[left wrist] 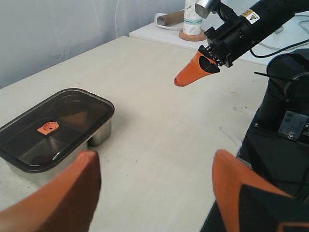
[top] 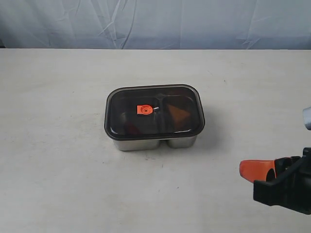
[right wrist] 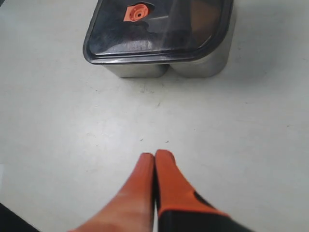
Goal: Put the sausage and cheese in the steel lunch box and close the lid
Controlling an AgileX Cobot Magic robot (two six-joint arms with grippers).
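The steel lunch box (top: 138, 144) stands mid-table with the dark lid (top: 160, 124) lying flat on top, its orange valve (top: 145, 110) showing. Through the lid the cheese (top: 179, 115) shows as a dim wedge in the right compartment. A faint reddish shape, the sausage (top: 130, 127), shows in the left one. My right gripper (top: 245, 170) is shut and empty, well above the table to the front right of the box; its tips (right wrist: 154, 157) point at the box (right wrist: 203, 67). My left gripper (left wrist: 157, 162) is open and empty, well clear of the box (left wrist: 99, 135), and is outside the exterior view.
A side surface beyond the table holds a white bottle (left wrist: 193, 19) and a cardboard roll (left wrist: 169, 18). A black robot base (left wrist: 285, 121) stands by the table edge. A blue cloth backdrop (top: 155, 22) closes the far side.
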